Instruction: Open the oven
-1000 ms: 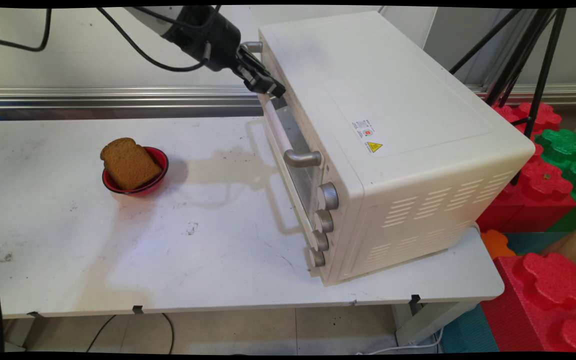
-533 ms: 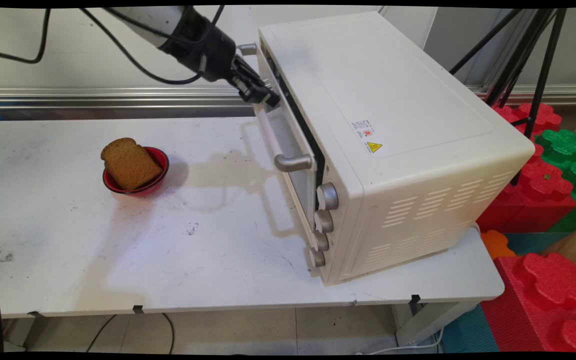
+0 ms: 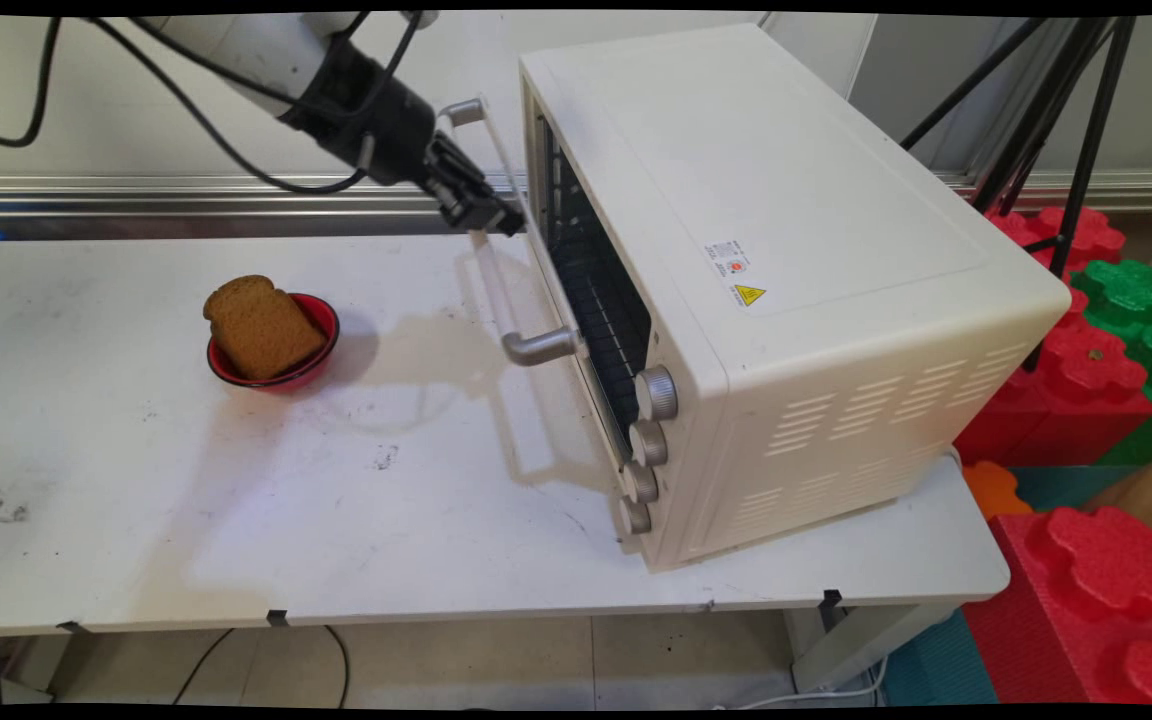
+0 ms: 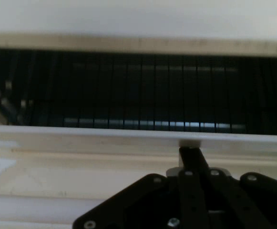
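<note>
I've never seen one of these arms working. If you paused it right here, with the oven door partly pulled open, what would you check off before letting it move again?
1. Gripper on the door handle: ok, it sits at the bar's middle; whether the fingers are closed round it, cannot tell.
2. Oven door free to swing: ok, it is tilted partly open, and the rack shows in the gap.
3. Table in front of the door: ok, bare where the door would come down.
4. Bread in the red bowl: ok, well to the left of the door.
5. Oven steady on the table: ok, it stands flat.
6. Cables hanging from the arm: ok, away from the door.
</note>
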Robot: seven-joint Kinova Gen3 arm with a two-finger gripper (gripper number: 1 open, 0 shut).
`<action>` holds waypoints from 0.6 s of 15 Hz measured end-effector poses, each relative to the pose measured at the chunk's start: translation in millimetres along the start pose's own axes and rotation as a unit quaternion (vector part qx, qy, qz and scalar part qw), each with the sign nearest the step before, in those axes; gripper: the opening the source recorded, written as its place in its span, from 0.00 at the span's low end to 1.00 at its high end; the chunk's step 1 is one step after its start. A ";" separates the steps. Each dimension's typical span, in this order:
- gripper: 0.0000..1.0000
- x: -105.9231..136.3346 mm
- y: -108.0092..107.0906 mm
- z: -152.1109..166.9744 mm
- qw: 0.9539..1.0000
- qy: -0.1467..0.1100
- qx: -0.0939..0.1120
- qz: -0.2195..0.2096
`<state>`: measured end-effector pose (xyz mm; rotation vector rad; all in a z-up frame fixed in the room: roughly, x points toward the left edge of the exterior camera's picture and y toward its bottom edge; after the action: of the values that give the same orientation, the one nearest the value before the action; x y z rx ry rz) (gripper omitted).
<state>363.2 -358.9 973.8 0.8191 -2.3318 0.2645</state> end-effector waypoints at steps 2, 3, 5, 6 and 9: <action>0.00 -10.9 0.1 -2.8 1.000 -0.010 0.000 -0.003; 0.00 -14.9 0.1 -3.9 1.000 -0.014 0.000 -0.003; 0.00 -22.6 -0.4 -4.0 1.000 -0.023 -0.002 -0.003; 0.00 -27.0 -0.6 -5.0 1.000 -0.027 -0.001 -0.004; 0.00 -44.2 -1.8 -8.4 0.999 -0.042 0.002 -0.008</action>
<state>395.0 -335.6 952.1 0.8661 -2.4017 0.2307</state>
